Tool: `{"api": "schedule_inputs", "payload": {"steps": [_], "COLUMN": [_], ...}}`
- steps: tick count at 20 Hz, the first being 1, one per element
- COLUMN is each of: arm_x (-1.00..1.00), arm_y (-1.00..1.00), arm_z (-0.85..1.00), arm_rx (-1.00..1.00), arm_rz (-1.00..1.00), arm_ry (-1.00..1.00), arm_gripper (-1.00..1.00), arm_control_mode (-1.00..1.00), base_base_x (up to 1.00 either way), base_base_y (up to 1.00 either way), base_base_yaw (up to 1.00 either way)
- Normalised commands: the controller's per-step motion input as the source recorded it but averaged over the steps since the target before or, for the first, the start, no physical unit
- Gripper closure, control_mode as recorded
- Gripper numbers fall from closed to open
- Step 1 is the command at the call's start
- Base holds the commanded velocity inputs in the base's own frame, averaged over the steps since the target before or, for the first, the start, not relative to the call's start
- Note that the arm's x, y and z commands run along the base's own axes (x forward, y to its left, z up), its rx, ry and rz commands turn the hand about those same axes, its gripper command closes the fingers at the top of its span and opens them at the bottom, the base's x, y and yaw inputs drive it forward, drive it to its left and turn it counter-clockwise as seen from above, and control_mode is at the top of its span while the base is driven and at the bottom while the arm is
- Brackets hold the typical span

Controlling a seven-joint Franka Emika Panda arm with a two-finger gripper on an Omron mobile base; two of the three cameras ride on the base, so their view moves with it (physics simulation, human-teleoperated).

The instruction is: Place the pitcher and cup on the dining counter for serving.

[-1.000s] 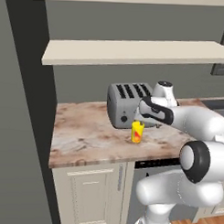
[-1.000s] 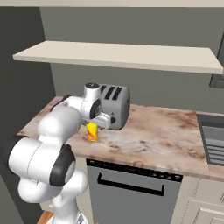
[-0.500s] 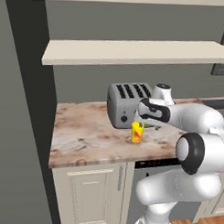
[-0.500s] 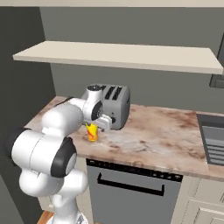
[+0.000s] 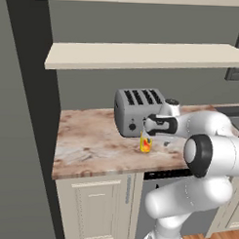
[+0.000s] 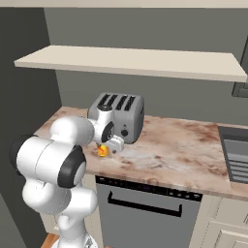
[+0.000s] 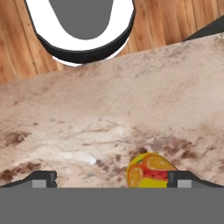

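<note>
The cup (image 5: pixel 145 143) is small and yellow with red-orange markings. It stands upright on the marbled kitchen worktop (image 5: pixel 91 145), just in front of the toaster. My gripper (image 5: pixel 147 133) hangs directly over it, open, fingers pointing down. The right base view has the cup (image 6: pixel 102 151) partly hidden behind the hand, with the gripper (image 6: pixel 108 145) close above it. In the hand view the cup (image 7: pixel 148 173) lies between the open fingertips (image 7: pixel 41 179), nearer the right one, and the gripper (image 7: pixel 113 180) holds nothing. The pitcher and the dining counter are out of view.
A grey four-slot toaster (image 5: pixel 136 110) stands right behind the cup, close to my hand. A pale shelf (image 5: pixel 143 56) runs above the worktop. A sink (image 6: pixel 235 155) sits at the far right. A dark wall (image 5: pixel 23 137) bounds the worktop's left end.
My hand has come down over the cup, with the elbow folding closer. The jaws stayed open and the cup has not moved.
</note>
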Motion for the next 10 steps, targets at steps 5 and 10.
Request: {"api": "schedule_inputs", "payload": {"steps": [5, 10], "arm_x": [0.05, 0.00], "arm_y": [0.00, 0.00], "arm_z": [-0.10, 0.49], "arm_rx": [0.00, 0.00], "arm_rz": [0.00, 0.01], "arm_ry": [0.00, -0.09], "arm_gripper": [-1.00, -1.00], "arm_control_mode": [-1.00, -1.00], "base_base_x": [0.00, 0.00], "base_base_y": [0.00, 0.00], "base_base_yaw": [0.00, 0.00]}}
